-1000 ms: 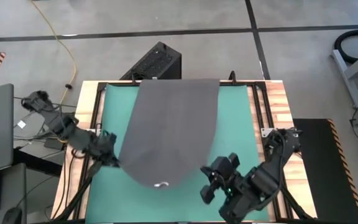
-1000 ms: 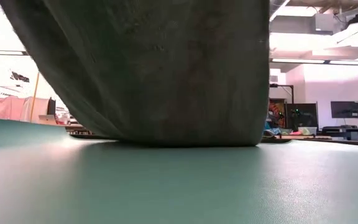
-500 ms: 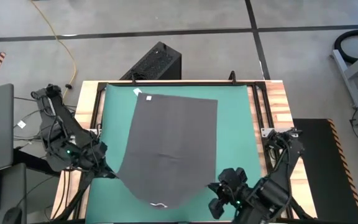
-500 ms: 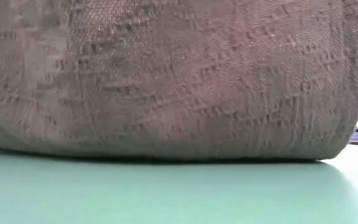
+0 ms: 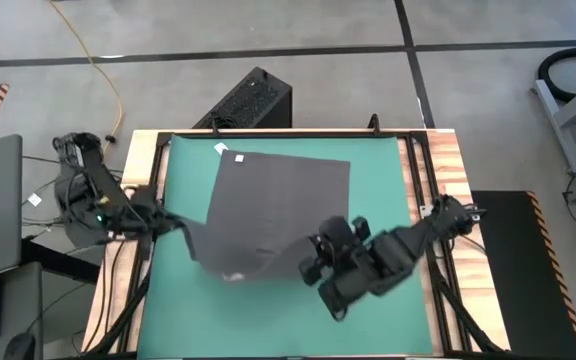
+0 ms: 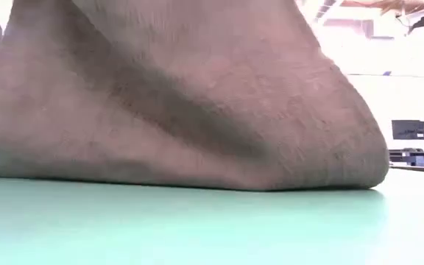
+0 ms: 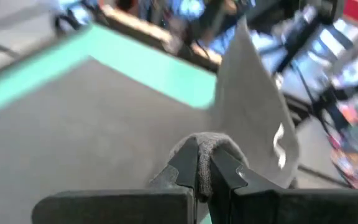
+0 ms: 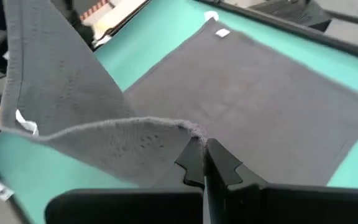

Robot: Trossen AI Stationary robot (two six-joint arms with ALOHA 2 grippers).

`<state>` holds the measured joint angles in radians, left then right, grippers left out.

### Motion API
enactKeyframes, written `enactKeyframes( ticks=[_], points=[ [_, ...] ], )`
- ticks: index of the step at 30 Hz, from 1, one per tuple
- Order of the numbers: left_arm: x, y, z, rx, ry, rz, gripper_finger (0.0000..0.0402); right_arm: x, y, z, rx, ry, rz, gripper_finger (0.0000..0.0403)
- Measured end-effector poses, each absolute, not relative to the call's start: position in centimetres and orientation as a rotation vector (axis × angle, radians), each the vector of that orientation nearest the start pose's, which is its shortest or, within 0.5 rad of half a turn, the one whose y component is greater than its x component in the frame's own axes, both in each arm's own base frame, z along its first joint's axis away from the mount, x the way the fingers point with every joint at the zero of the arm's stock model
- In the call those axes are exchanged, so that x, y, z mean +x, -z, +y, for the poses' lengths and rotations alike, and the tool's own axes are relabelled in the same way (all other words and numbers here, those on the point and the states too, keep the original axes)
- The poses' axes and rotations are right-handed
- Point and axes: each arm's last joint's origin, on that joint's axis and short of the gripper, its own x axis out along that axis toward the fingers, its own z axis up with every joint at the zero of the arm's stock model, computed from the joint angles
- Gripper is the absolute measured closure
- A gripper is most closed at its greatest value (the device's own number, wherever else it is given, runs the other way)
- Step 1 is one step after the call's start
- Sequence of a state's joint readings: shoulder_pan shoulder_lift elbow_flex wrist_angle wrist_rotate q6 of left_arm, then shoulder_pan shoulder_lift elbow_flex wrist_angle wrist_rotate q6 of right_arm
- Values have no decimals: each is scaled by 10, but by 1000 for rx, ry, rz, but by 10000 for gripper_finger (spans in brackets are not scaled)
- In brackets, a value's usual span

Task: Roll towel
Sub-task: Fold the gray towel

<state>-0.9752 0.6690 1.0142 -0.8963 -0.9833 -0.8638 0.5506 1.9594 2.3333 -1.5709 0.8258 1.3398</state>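
The dark grey towel [image 5: 278,205] lies with its far part flat on the green mat [image 5: 378,180]; a small white tag [image 5: 220,150] marks its far left corner. Its near edge is raised between my two grippers and sags between them down to the mat [image 6: 197,221]. My left gripper [image 5: 182,228] is shut on the near left corner. My right gripper [image 5: 313,250] is shut on the near right end of the edge. A second white tag [image 8: 23,121] shows on the raised part. The towel [image 6: 182,110] fills the low view. My left gripper pinches the towel's near left corner [image 7: 202,146] between its two fingers, the cloth bunched there. The fingers come from the table's left side. The corner is lifted clear of the mat, the cloth slack. My right gripper pinches the near edge [image 8: 191,132] at its right end between its two fingers, coming from the table's near right. That end is lifted clear of the mat. The edge [image 8: 104,127] runs away slack toward the other gripper.
The mat sits in a dark frame on a wooden table [image 5: 448,150]. Bare mat shows to the right [image 5: 388,200] and on the near side [image 5: 268,320] of the towel. A black box [image 5: 248,100] stands on the floor beyond the far edge.
Both grippers first drew the towel toward the near edge, so its far edge slid off the table's far edge onto the mat. Then the left one rose and both went toward the far edge with the near edge, which is now lifted and sags; the far part stayed flat.
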Motion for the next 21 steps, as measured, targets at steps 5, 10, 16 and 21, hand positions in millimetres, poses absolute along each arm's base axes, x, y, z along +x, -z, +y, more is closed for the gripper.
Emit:
enactKeyframes(
  ticks=[5, 10, 16, 21],
  points=[
    [72, -365, -58, -343, -195, 233, 402, 326, -412, 149, 471, 766, 628, 391],
    [81, -357, -62, -317, -209, 287, 402, 329, -396, 144, 492, 806, 683, 391],
    [91, -347, -66, -280, -237, 342, 402, 313, -369, 136, 514, 918, 714, 391],
    [93, -348, -60, -268, -281, 334, 402, 274, -370, 118, 579, 971, 684, 391]
  ],
)
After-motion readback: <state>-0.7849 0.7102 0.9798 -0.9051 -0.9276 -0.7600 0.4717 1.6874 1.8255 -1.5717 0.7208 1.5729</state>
